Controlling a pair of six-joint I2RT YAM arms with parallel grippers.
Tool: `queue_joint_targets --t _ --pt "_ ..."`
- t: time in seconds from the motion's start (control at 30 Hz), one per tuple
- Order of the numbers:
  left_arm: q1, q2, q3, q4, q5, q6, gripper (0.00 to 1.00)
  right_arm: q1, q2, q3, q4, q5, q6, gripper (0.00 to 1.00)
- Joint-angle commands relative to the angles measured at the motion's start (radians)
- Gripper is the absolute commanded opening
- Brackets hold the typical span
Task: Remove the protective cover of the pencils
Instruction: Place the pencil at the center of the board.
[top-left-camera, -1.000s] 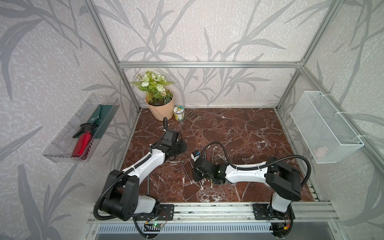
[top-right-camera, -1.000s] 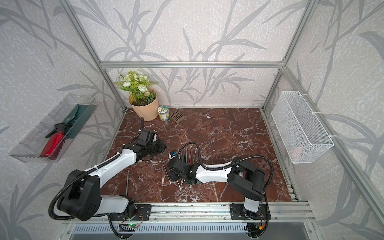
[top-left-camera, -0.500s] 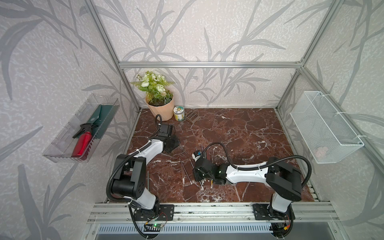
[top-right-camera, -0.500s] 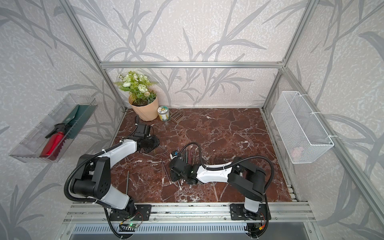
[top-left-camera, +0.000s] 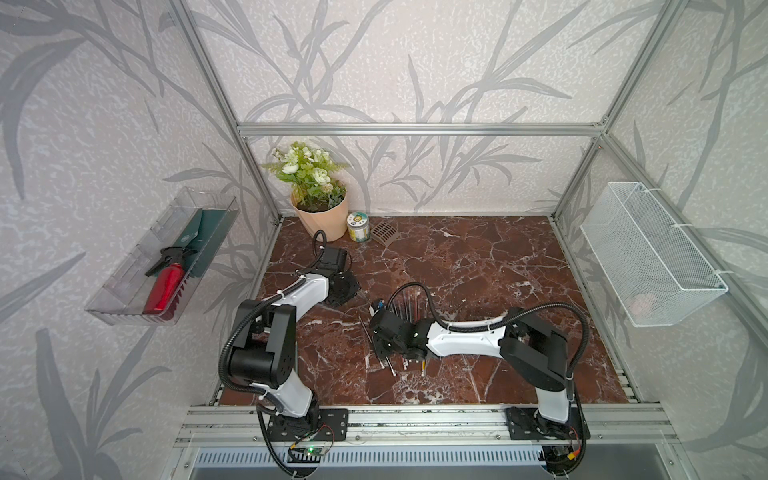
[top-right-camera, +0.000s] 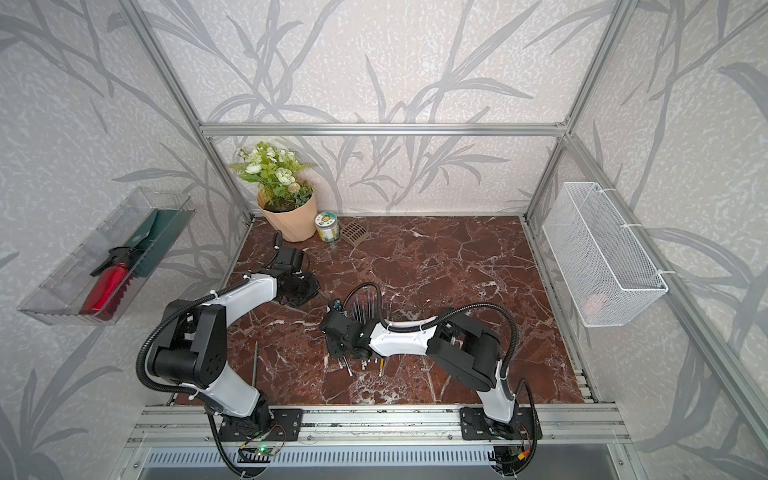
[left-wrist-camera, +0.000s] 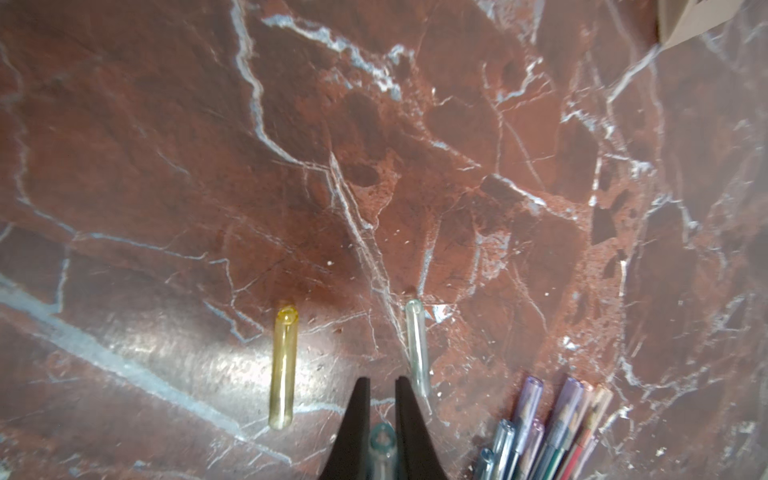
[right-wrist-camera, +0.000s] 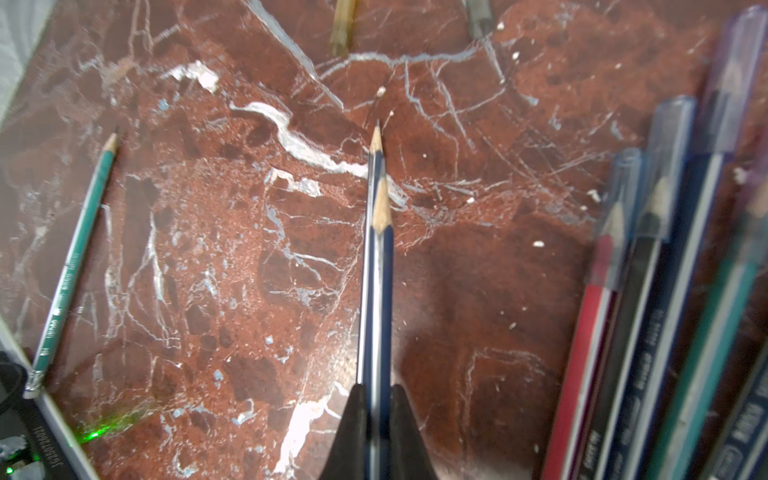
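Pinching a see-through blue-green cap (left-wrist-camera: 382, 442) between its closed fingers, the left gripper (left-wrist-camera: 382, 380) hangs low over the red marble table (top-left-camera: 478, 266), a short way in front of the flower pot (top-left-camera: 324, 220) that stands in the far corner. Two loose caps lie flat on the marble just ahead of this gripper: a yellow cap (left-wrist-camera: 284, 365) and a pale cap (left-wrist-camera: 417, 349), near each other but not touching.

The pencils (top-left-camera: 405, 303) lie as a loose bundle on the table, farther from the flower pot than the left gripper is and nearer the robot's rail; both top views show their tips fanning out above the right arm's wrist (top-right-camera: 365, 307). In the wrist views the pencils of the bundle that can be made out wear clear or tinted caps over their points (left-wrist-camera: 548, 428) (right-wrist-camera: 665, 270).

The right gripper (right-wrist-camera: 377, 388) is clamped on a dark blue pencil (right-wrist-camera: 376, 291), whose sharpened wooden tip is bare and points toward the two loose caps. A second bare tip shows right against that shaft; I cannot tell whether it belongs to another pencil in the grip or to one lying under it.

A green pencil (right-wrist-camera: 75, 257), also uncapped, lies alone on the marble, well apart from the bundle, on the other side of the held pencil.
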Motion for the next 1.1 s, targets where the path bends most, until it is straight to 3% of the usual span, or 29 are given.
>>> queue_joint_targets --t 0.0,0.8,1.07 --pt "-0.008 0.024 0.040 -0.073 -0.037 0.014 0.00 -0.007 0.039 0.043 -0.077 -0.007 -0.014 0.00" --pt "-0.068 0.159 0.169 -0.225 -0.152 0.034 0.04 -0.043 0.102 0.085 -0.124 -0.007 0.010 0.06" --pt "-0.072 0.162 0.173 -0.236 -0.165 0.032 0.14 -0.048 0.111 0.084 -0.118 -0.010 0.014 0.07"
